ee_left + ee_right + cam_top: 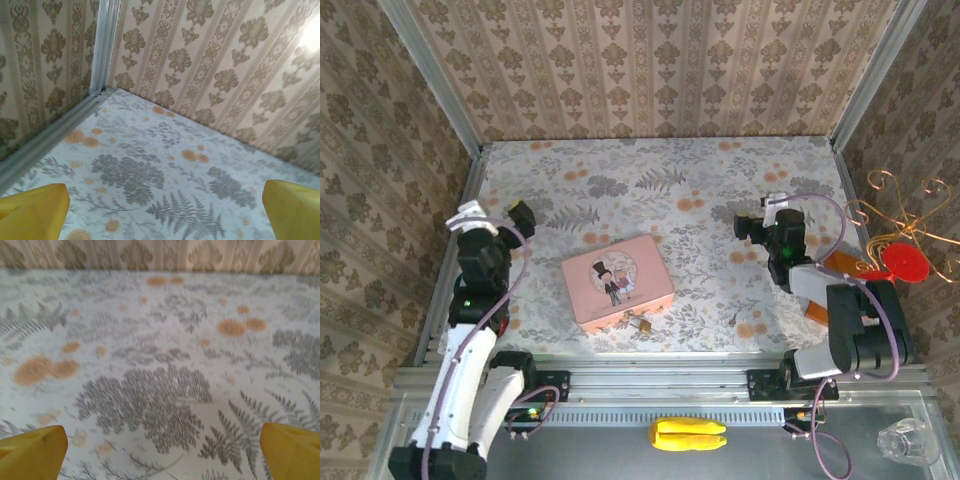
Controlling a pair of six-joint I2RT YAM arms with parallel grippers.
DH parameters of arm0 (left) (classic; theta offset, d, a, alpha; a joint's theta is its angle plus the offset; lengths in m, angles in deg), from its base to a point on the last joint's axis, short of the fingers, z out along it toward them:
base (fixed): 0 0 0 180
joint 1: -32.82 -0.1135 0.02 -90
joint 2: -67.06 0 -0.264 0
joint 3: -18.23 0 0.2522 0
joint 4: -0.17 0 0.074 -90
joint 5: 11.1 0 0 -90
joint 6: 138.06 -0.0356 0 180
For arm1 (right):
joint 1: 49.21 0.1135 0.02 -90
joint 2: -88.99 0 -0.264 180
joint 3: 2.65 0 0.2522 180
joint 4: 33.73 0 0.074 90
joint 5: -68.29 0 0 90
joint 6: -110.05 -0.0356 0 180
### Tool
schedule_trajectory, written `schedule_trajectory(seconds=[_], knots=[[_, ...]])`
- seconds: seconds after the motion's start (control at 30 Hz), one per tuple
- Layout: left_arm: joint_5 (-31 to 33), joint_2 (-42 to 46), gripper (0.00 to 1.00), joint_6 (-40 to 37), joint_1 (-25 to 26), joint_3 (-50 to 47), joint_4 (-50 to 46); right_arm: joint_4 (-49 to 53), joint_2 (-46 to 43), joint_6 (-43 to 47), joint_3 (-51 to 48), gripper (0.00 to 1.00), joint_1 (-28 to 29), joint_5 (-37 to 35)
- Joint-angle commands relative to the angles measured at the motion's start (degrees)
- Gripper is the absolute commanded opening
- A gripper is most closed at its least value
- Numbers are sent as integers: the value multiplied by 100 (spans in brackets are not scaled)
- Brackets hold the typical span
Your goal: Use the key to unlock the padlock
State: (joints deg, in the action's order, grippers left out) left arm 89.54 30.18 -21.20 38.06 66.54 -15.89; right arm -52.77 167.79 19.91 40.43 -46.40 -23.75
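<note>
The tiny brass-gold padlock [642,323] lies against the near edge of the pink rectangular tin [618,278] at mid-table, well apart from both claws. The left gripper [520,213] sits to its far left and the right gripper [750,225] to its far right. The table [720,190] has a pale cloth of grey ferns and orange blossoms, walled by beige damask paper. Each arm is folded at the elbow, wrist pointing toward the far wall, with yellow fingertips [32,212] spread wide above the cloth and holding nothing.
</note>
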Motion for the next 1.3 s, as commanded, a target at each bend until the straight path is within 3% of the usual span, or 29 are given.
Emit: schedule_trajectory(seconds=[0.0,0.07,0.17,0.3,0.4,0.53,0.67,1.1,1.27], knots=[[-1374,367,100,838,-315,-498,205,597,-777,-55,17,100,88,211],[-1752,277,100,876,-460,-576,276,982,-1359,-316,115,100,138,666],[-2274,-235,100,777,-508,-397,114,1709,-2064,-795,481,100,342,793],[-2662,-953,100,522,-263,-117,32,2573,-2428,-1678,1092,100,396,1250],[-1893,-1223,100,178,498,41,-199,3013,-2317,-2438,1377,100,331,1155],[-879,-1577,100,-278,1760,181,-269,3203,-1760,-2513,1847,100,385,1573],[-505,-1828,100,-565,2342,220,-309,3530,-1421,-2355,2147,100,897,1067],[-220,-1799,100,-1069,2998,-308,205,4592,-1273,-2277,2612,100,2838,-969],[-49,-1476,100,-1116,3032,-633,596,5662,-1142,-2565,3090,100,3582,-1874]])
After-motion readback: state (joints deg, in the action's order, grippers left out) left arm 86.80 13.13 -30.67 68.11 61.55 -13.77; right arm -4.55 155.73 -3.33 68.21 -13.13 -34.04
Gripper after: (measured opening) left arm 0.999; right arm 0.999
